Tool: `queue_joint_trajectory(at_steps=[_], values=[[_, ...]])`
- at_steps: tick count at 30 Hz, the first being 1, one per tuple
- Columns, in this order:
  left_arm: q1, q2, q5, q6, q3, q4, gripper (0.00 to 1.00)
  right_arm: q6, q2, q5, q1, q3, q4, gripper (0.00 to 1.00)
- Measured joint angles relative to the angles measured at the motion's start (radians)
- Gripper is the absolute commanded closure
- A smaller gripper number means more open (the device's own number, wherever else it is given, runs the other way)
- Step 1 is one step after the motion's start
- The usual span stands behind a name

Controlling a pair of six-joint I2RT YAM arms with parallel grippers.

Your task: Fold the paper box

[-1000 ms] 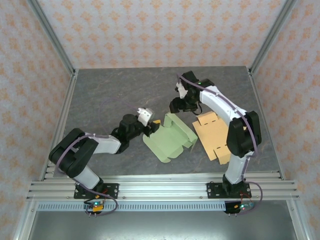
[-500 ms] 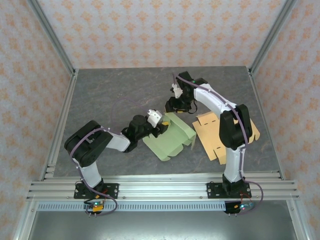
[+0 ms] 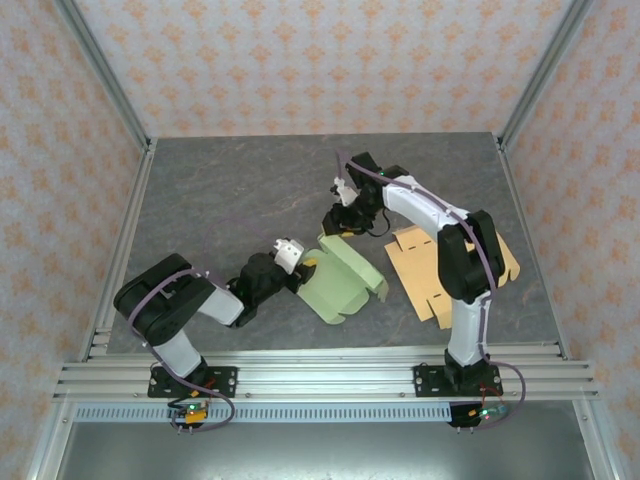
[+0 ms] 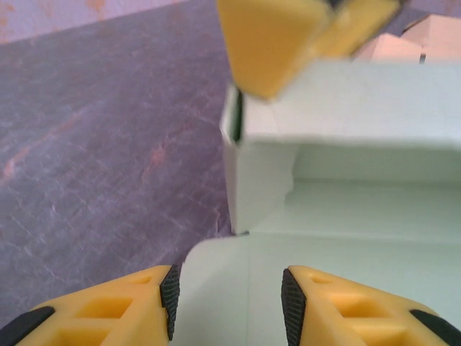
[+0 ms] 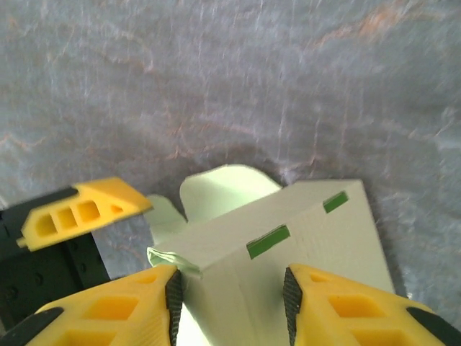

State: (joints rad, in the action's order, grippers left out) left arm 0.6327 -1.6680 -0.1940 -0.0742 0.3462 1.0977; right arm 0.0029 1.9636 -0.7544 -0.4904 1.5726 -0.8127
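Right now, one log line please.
left gripper open at green box flap | right gripper open astride box wall | tan blank flat

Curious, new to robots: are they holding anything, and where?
No. Left gripper straddles a flap of the green box, right gripper its raised corner; no clear pinch.

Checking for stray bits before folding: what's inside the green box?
Bare green floor and walls of the green box, nothing loose; the strip beneath its folded-over wall is covered.

The top external camera looks down from above and behind the arm bases over the whole worktop. Both wrist cameras sit close to the green paper box, left peering in low, right looking steeply down on the same wall.
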Motion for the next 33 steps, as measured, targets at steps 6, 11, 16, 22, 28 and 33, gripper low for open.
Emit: queue_joint_trajectory(at_steps=[6, 11, 16, 22, 28, 33], values=[[0.036, -0.043, 0.000, -0.040, 0.113, 0.013, 0.56, 0.000, -0.019, -0.045, 0.026, -0.045, 0.055, 0.60], [0.052, -0.105, 0.000, -0.064, 0.181, 0.026, 0.58, 0.008, -0.029, -0.080, 0.085, -0.077, 0.081, 0.61], [0.070, -0.113, 0.000, -0.056, 0.182, 0.047, 0.58, 0.012, -0.025, -0.105, 0.095, -0.077, 0.082, 0.62], [0.116, -0.134, 0.042, -0.024, 0.079, 0.124, 0.58, 0.015, -0.018, -0.150, 0.095, -0.089, 0.098, 0.65], [0.114, -0.115, 0.114, -0.046, 0.021, 0.126, 0.58, 0.021, -0.003, -0.227, 0.090, -0.101, 0.122, 0.68], [0.077, -0.060, 0.132, -0.060, 0.011, 0.143, 0.59, 0.011, 0.016, -0.282, 0.062, -0.099, 0.125, 0.69]])
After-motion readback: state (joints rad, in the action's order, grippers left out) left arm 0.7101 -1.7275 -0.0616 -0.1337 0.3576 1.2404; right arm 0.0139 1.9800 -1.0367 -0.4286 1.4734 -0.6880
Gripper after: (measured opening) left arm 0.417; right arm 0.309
